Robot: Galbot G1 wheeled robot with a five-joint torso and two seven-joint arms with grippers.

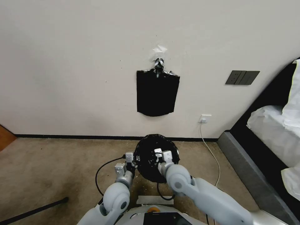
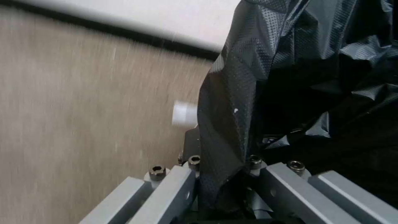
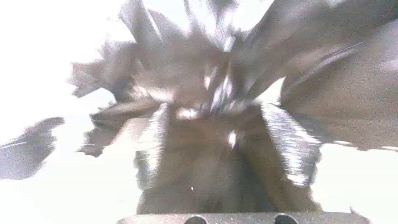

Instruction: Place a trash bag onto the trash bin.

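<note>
A flat bundle of black bags (image 1: pixel 157 93) hung from a metal hook (image 1: pixel 159 63) on the wall; 1 white cable (image 1: pixel 210 148) ran from a socket (image 1: pixel 204 118) across the carpet (image 1: pixel 53 168).

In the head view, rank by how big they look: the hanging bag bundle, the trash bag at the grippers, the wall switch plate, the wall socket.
1. Trash bag and bag bundle: too alike to rank.
2. Switch plate.
3. Socket.

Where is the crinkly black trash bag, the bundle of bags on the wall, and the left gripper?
trash bag (image 1: pixel 150 153), head view, crinkled top.
bundle of bags (image 1: pixel 156 93), head view, flat middle.
left gripper (image 1: pixel 135 161), head view, at the trash bag's edge.
</note>
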